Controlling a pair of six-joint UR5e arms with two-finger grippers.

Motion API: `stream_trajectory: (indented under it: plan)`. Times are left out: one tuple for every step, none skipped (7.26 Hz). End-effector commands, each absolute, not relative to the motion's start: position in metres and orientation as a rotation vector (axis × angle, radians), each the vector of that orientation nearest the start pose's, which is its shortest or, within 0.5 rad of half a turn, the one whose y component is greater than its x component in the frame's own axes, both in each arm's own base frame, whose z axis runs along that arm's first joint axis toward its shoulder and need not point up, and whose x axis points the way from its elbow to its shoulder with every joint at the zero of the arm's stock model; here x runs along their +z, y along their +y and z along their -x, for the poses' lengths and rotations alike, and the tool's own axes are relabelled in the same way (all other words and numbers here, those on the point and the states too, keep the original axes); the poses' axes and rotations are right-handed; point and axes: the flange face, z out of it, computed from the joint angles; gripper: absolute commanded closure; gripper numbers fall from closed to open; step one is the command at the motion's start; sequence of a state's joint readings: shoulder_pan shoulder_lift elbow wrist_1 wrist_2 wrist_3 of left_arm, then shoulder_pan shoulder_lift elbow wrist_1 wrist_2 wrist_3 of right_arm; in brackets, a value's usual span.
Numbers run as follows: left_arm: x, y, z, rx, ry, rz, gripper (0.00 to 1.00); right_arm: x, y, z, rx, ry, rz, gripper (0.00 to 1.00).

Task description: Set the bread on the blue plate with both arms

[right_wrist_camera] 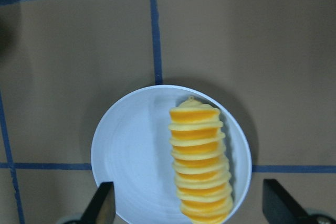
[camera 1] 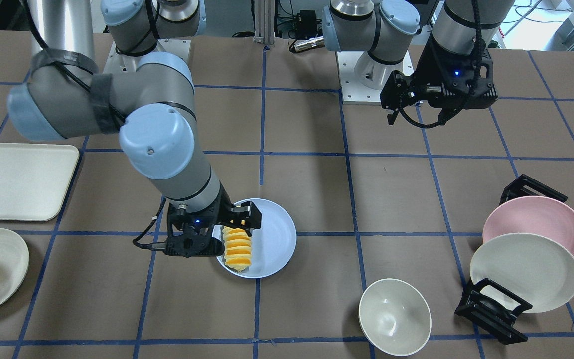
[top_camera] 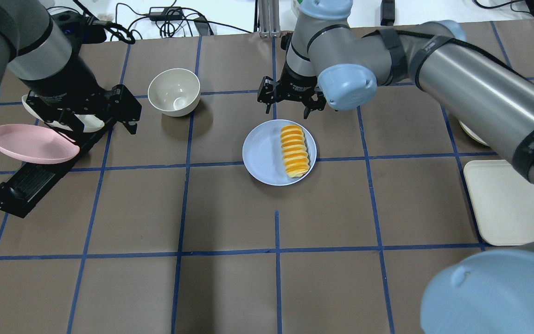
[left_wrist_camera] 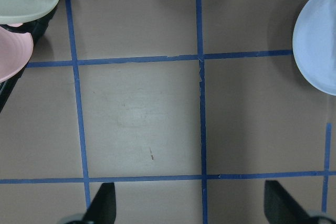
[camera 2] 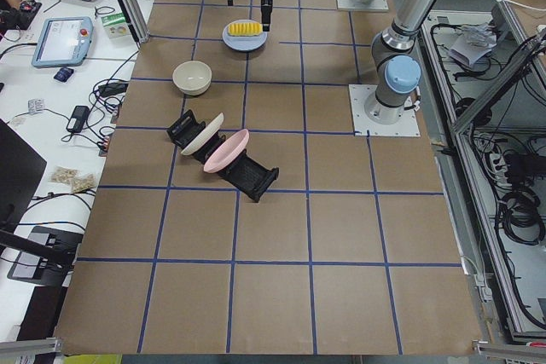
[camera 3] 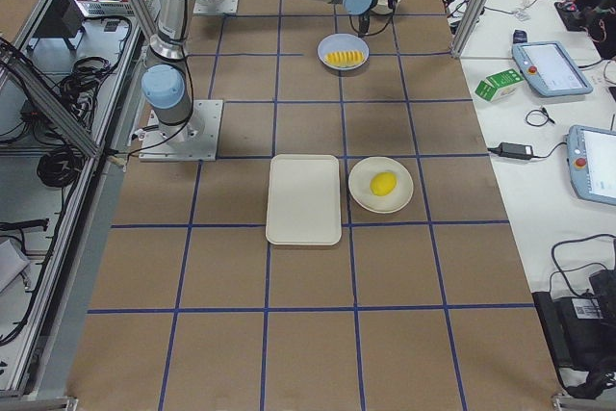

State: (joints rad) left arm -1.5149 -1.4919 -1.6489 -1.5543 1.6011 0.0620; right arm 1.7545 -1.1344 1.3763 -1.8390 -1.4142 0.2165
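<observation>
The bread (top_camera: 294, 150) lies flat on the blue plate (top_camera: 262, 155) in the middle of the table, its length running near to far along the right half of the plate, seen from behind the robot. The right gripper (top_camera: 286, 111) hangs above the plate, clear of the loaf, its fingers spread wide with nothing between them. Well off to the left, the left gripper (left_wrist_camera: 191, 205) hovers over bare table beside the black rack (top_camera: 21, 185) that holds the pink plate (top_camera: 30, 144). Its fingers are also wide apart and empty. A cream bowl (top_camera: 174, 90) sits between the two grippers, and a cream tray (top_camera: 503, 204) lies at the far right.
</observation>
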Motion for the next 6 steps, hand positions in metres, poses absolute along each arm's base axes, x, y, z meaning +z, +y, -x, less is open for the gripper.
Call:
stream_trajectory:
  plan:
    - [0.489,-0.468,0.104,-0.057,3.114,0.003,0.0,0.428,-0.625,-0.208,-0.039,3.094,0.093,0.0]
    - [0.491,-0.47,0.108,-0.08,3.147,0.007,0.0,0.452,-0.611,-0.194,-0.094,3.195,0.141,0.0]
    - [0.49,-0.472,0.11,-0.092,3.168,0.061,0.0,0.469,-0.592,-0.187,-0.069,3.212,0.141,0.0]
    - [0.491,-0.468,0.109,-0.094,3.161,0.052,0.0,0.484,-0.588,-0.169,-0.097,3.202,0.091,0.0]
    - [0.489,-0.468,0.11,-0.091,3.159,0.055,0.0,0.483,-0.592,-0.153,-0.074,3.169,0.06,0.0]
    - [0.489,-0.468,0.11,-0.089,3.159,0.052,0.0,0.483,-0.59,-0.155,-0.066,3.149,0.046,0.0]
